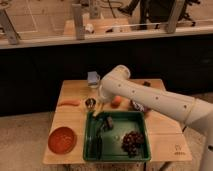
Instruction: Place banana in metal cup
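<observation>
The small shiny metal cup stands on the wooden table, just behind the green tray's far left corner. My gripper hangs right beside the cup, on its right, at the end of the white arm reaching in from the right. It is shut on the banana, which shows as a pale yellow strip pointing down to the left, just above the tray's rim. The arm hides the fingers' upper part.
The green tray holds a bunch of dark grapes and a dark object. An orange carrot lies left of the cup, a round orange fruit right of the gripper. A red bowl is front left, a light blue cup at the back.
</observation>
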You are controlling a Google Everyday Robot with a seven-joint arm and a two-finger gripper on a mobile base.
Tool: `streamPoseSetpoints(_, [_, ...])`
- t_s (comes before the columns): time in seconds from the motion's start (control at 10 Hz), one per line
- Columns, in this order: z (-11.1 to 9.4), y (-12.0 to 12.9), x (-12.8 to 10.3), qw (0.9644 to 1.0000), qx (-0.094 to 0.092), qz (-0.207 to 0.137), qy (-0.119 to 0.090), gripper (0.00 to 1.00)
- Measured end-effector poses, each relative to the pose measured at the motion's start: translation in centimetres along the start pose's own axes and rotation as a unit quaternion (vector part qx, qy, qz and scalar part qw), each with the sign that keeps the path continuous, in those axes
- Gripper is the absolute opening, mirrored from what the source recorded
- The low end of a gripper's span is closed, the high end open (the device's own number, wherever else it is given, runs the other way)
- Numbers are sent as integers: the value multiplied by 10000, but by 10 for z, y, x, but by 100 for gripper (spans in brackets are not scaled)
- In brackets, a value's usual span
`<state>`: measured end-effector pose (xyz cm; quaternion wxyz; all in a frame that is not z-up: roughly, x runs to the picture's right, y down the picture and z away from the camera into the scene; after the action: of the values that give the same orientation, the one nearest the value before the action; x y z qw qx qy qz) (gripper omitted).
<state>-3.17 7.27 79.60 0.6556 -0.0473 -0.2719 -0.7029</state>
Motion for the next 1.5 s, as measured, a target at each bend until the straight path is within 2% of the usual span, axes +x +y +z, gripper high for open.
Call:
streamPoseSetpoints(0.2, [23,-10,11,9999,18,27,-139,0])
streamPoseSetpoints(0.4, [37,-12,16,9998,-7,39,-174,0])
streamPoseSetpoints(0.9, [42,-11,34,9999,-61,76,-25,1])
streamPoseSetpoints(1.0, [44,-13,37,9999,-59,84,-16,6])
streamPoseSetpoints(1.2, [44,-16,44,9999,-29,157,40,28])
streamPoseSetpoints(1.3, [44,-16,46,9998,-22,183,60,35])
streamPoseSetpoints(1.5, [44,-21,52,9997,6,215,119,56])
